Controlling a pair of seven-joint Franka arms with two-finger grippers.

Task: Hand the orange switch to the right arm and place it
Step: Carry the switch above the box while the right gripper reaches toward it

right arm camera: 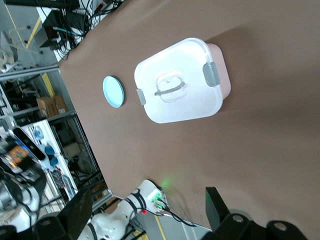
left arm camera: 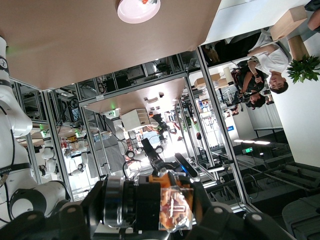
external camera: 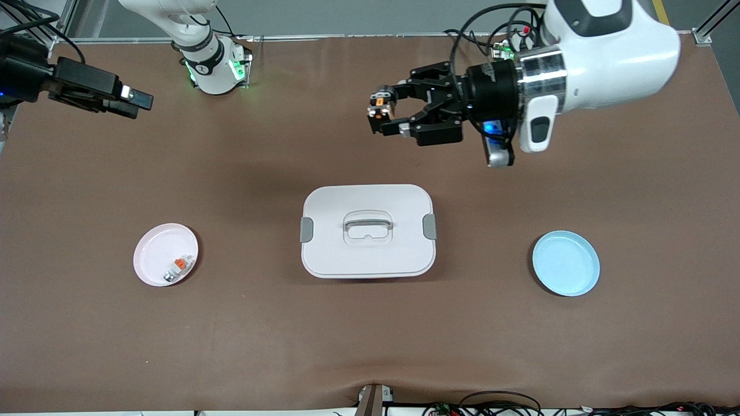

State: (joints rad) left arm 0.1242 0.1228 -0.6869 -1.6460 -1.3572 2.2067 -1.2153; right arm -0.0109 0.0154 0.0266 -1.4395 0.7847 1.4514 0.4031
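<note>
My left gripper (external camera: 378, 114) hangs in the air over the bare mat, turned sideways toward the right arm's end of the table. It is shut on the orange switch (external camera: 378, 104), a tiny black piece with an orange end. In the left wrist view the orange switch (left arm camera: 172, 207) sits clamped between the dark fingers (left arm camera: 220, 220). My right gripper (external camera: 137, 101) is held up over the table's edge at the right arm's end. It is open, its fingers (right arm camera: 215, 205) wide apart with nothing between them. A wide gap separates the two grippers.
A white lidded box (external camera: 367, 231) with a handle stands mid-table. A pink plate (external camera: 153, 251) toward the right arm's end holds a pale piece with an orange top (external camera: 180, 264). A bare blue plate (external camera: 565, 263) lies toward the left arm's end.
</note>
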